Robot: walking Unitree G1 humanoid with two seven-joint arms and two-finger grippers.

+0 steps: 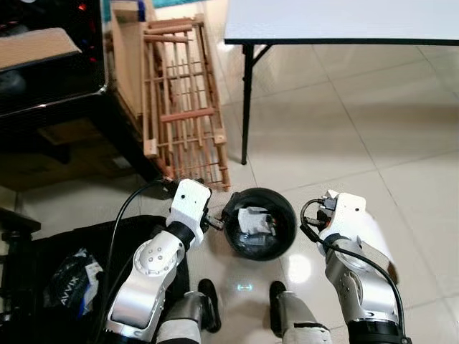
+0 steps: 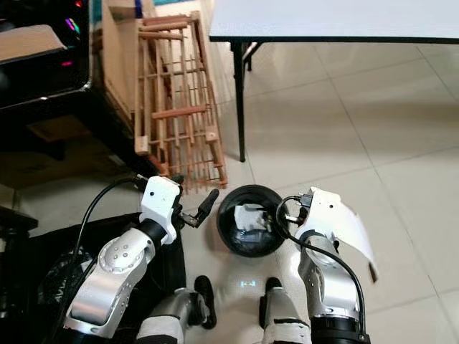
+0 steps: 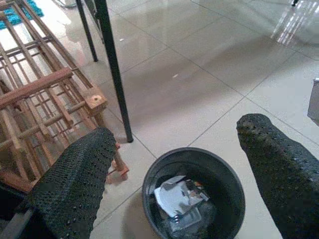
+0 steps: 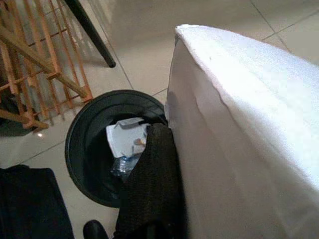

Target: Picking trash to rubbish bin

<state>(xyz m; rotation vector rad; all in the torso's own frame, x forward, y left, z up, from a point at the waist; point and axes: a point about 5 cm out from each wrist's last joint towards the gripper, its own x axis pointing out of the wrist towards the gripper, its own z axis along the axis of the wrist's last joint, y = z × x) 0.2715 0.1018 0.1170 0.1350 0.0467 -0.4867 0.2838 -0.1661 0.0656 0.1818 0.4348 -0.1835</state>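
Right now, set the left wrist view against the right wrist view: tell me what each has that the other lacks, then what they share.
Left wrist view: the left gripper, jaws wide apart with nothing between them, aimed at the rubbish bin. Right wrist view: the right gripper clamped on a white sheet, plus a black bag on the floor. Shared: the bin with white trash inside, the wooden rack, a black table leg and pale floor tiles.
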